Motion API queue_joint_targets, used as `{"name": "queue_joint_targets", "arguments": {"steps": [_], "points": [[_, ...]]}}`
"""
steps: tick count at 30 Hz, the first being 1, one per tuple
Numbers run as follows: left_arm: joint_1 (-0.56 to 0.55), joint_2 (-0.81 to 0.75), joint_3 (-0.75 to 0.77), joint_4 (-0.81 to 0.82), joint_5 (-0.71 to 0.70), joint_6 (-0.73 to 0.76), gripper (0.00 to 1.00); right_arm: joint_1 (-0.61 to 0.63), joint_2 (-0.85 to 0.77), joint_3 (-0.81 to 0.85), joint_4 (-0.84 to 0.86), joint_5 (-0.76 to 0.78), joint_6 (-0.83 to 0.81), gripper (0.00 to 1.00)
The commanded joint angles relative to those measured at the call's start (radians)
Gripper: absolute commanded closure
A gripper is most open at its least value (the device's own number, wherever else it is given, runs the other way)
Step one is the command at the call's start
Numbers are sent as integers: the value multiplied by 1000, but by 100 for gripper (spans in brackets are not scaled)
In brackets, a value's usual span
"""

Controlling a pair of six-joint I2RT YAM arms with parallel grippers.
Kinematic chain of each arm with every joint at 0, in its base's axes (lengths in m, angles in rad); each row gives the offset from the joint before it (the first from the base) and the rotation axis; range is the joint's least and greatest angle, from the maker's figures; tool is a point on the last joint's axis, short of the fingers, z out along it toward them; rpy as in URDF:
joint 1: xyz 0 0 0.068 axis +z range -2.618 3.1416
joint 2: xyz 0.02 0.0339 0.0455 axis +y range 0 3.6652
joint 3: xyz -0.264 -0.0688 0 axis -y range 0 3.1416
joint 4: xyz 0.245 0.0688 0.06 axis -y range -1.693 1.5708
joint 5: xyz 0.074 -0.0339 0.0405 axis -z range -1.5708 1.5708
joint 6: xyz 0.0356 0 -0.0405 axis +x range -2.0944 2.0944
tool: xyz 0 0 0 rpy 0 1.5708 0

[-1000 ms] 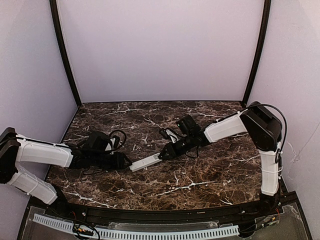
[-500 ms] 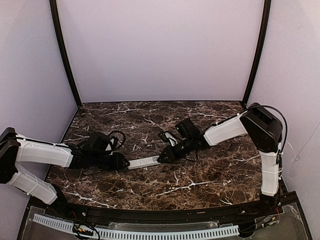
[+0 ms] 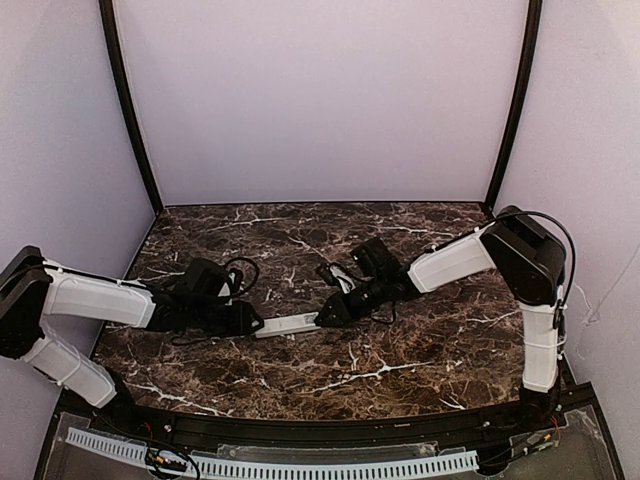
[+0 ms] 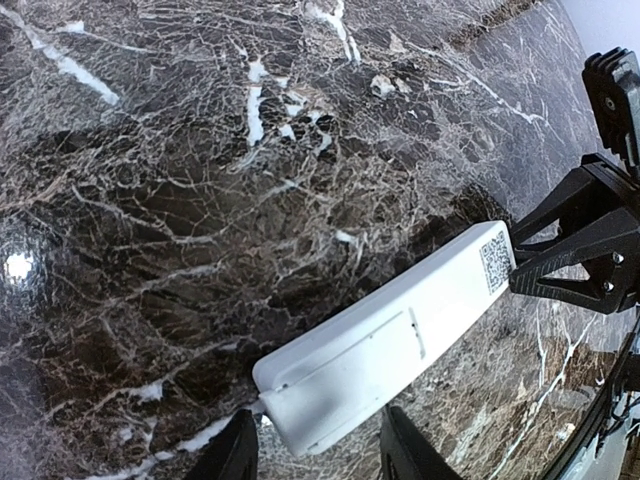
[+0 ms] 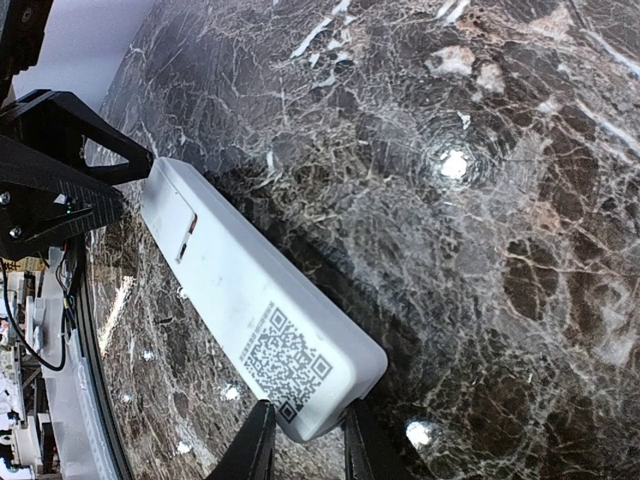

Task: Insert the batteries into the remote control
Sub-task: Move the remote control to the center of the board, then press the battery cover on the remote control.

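The remote control [image 3: 287, 324] lies just toward 6 o'clock of the middle of the dark marble table [image 3: 420, 360]. Its long axis runs roughly from 9 to 3 o'clock, with the 3 o'clock end a touch farther back. The side facing up is plain white, with a QR label [image 5: 285, 365] near the 3 o'clock end and a thin seam [image 4: 415, 332] across the body.

The right gripper [image 5: 305, 445] has the labelled end between its jaws, which are narrow and pressed against both long edges. The left gripper [image 4: 318, 452] straddles the 9 o'clock end with a finger [image 4: 237, 455] on either side. Its jaws stand only a little wider than the remote, and from this low angle I cannot tell whether they are actually pressing it. The two arms reach in from 9 and 3 o'clock.
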Motion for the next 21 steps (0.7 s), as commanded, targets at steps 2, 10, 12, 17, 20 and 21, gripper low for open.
{"name": "queue_joint_targets", "arguments": {"steps": [2,10,12,17,20,21], "points": [[-3,27,37,-4,-5,19,58,22,-20,-15,22,-21,12,77],[-4,56,60,-21,-11,30,63,23,-20,-16,26,-22,13,78],[-4,66,65,-28,-10,32,64,23,-20,-17,25,-23,13,78],[-10,85,77,-54,-12,37,65,23,-17,-15,28,-21,16,78],[-16,89,83,-64,-24,47,66,23,-16,-14,30,-23,16,78],[-19,91,87,-65,-29,49,66,23,-15,-14,31,-25,16,78]]}}
